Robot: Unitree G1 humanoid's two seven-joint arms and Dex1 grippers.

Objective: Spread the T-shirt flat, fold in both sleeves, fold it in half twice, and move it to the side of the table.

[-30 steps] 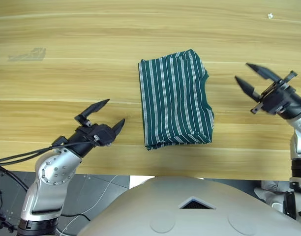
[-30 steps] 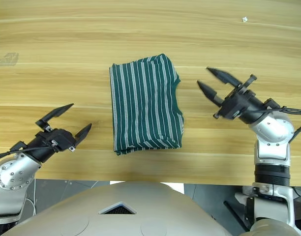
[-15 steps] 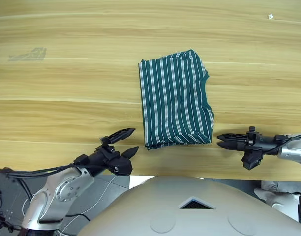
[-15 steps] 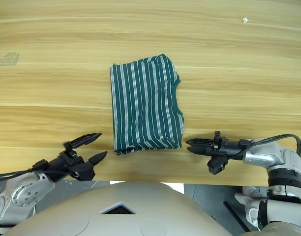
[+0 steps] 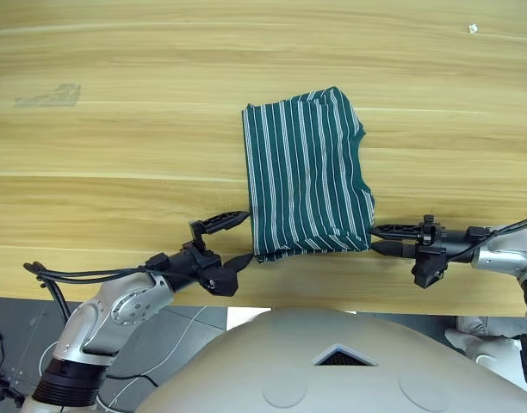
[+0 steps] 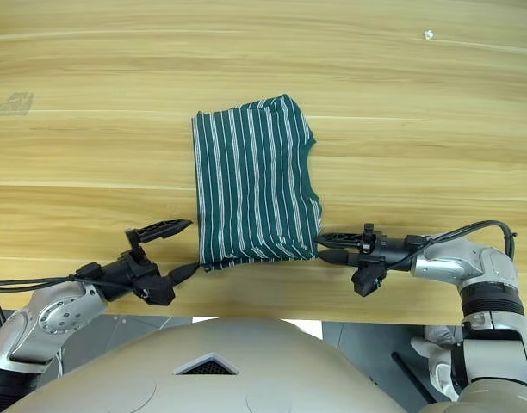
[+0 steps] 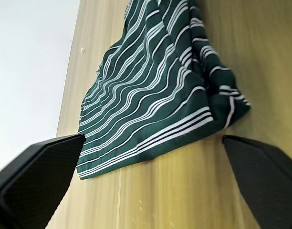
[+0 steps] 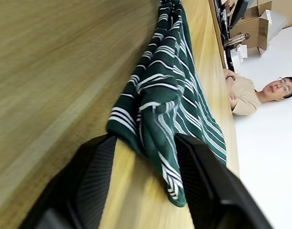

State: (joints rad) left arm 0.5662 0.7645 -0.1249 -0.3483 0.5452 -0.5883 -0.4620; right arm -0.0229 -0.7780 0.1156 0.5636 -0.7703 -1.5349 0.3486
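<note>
Although the T-shirt (image 5: 306, 176) is folded compact, it lies mid-way along the table (image 5: 117, 155); left gripper (image 5: 248, 236) and right gripper (image 5: 373, 239), both spread, bracket its near corners. Moving it aside remains.

My left gripper (image 5: 246, 237) sits low in front of me, its fingers spread wide and pointing to my right. My right gripper (image 5: 374, 239) lies level and points left toward it, with its fingers only narrowly parted.

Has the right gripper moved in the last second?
Yes. The right gripper came back toward the robot and in to the folded T-shirt's near right corner.
</note>
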